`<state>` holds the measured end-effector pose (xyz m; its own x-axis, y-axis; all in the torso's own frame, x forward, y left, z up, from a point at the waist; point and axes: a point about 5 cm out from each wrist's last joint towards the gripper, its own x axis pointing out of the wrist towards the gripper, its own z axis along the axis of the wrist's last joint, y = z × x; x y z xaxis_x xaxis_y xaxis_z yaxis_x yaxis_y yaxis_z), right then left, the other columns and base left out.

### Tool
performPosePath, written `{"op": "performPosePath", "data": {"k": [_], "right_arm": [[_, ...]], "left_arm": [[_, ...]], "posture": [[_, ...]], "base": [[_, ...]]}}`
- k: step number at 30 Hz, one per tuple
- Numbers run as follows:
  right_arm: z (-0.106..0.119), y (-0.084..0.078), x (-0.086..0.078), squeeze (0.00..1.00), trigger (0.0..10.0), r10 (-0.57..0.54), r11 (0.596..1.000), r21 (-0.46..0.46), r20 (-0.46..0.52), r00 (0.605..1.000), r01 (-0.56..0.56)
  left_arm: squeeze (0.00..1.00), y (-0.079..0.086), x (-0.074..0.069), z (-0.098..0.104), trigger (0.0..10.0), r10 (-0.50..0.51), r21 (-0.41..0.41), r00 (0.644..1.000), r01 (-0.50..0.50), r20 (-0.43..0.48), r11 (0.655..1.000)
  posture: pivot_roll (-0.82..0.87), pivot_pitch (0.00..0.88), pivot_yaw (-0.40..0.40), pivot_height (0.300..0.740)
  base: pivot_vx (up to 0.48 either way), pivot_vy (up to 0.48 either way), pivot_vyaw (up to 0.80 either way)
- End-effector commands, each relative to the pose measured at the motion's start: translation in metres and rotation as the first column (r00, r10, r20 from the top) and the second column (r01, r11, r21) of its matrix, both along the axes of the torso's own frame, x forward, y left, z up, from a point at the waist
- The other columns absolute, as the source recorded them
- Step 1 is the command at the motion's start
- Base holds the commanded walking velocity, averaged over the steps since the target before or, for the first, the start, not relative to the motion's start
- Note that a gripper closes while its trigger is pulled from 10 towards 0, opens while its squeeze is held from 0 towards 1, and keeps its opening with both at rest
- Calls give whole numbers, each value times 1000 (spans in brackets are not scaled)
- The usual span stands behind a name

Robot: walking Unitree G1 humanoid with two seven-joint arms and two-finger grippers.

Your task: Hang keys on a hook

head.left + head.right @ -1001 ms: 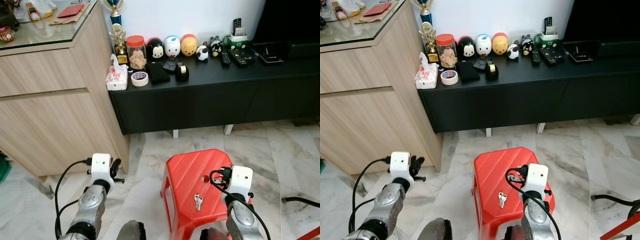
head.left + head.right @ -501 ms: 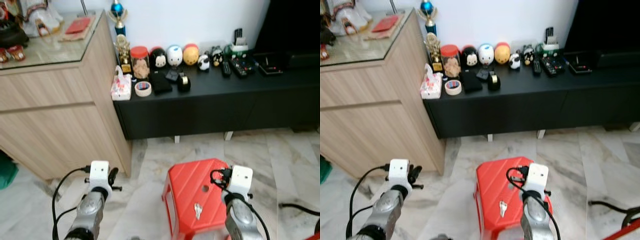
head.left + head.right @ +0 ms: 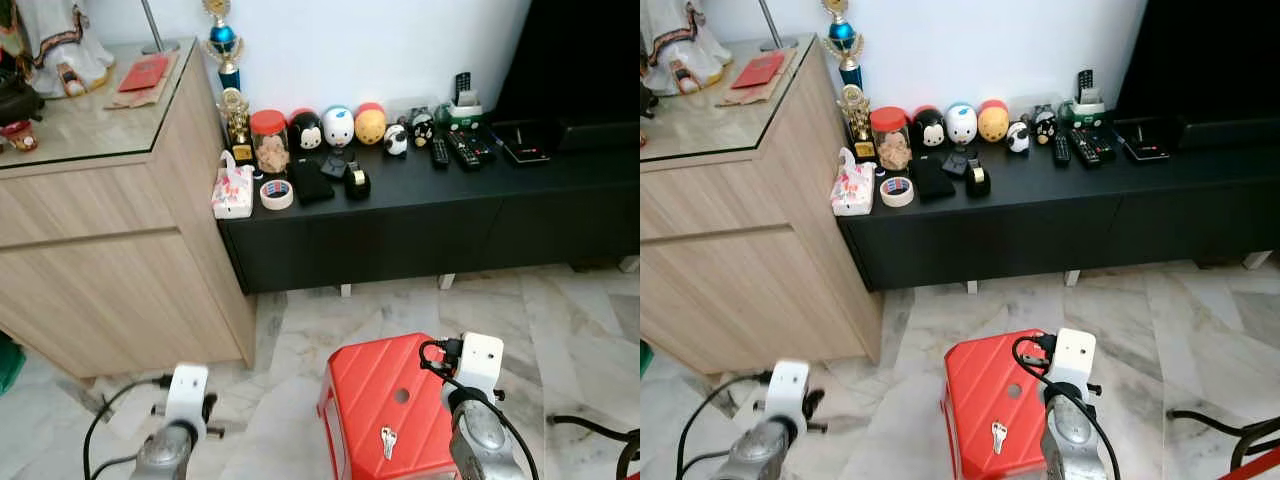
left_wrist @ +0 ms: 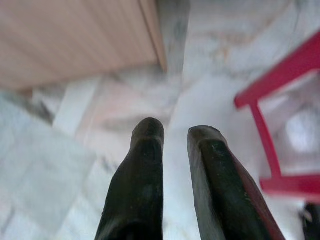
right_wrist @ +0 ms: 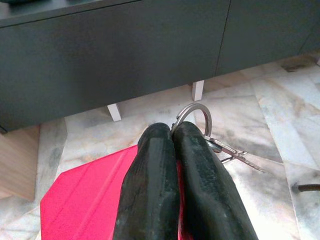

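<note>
- Silver keys (image 5: 220,145) w/ a metal ring sit pinched betw. the right end effector (image 5: 172,134) fingertips; ring arcs up above the tips, key blades stick out to one side.
- Right end effector fingers pressed together, clamped on the key ring; hovers over the red stool (image 3: 385,400).
- Another small silver key (image 3: 387,440) lies flat on the stool top, nr its front, just beside the right arm.
- Stool: red plastic, ribbed top w/ a round hole, on marble floor (image 3: 560,320).
- Left end effector (image 4: 172,131) well above the floor nr the wooden cabinet (image 3: 110,260); fingers slightly apart, holding nothing.
- Black TV bench (image 3: 420,215) behind carries toy figures, tape roll (image 3: 276,194), remotes.
</note>
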<state>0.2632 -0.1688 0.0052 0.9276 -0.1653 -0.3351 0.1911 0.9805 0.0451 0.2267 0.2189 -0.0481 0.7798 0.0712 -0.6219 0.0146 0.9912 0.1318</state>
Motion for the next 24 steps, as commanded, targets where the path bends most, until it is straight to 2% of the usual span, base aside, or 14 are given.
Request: {"op": "performPosePath", "data": {"k": [1, 7, 24], "right_arm": [[2, 0, 2, 0, 10000, -11, 1000, 1, 10, 1000, 11], [2, 0, 2, 0, 10000, -12, 1000, 1, 12, 1000, 12], [-1, 3, 2, 0, 10000, -22, 1000, 3, 2, 1000, 22]], "left_arm": [[0, -3, -9, -7, 10000, -5, 1, 999, 5, -46, 1000], [0, -6, -24, -17, 10000, 7, -21, 995, -9, -101, 1000], [0, -5, -30, -21, 10000, 40, -14, 992, -41, -118, 999]], "posture": [[-56, 0, 39, 740], [-58, 0, 40, 740], [-66, 0, 50, 740]], "base": [[0, 0, 0], [-82, 0, 0], [-298, 0, 0]]}}
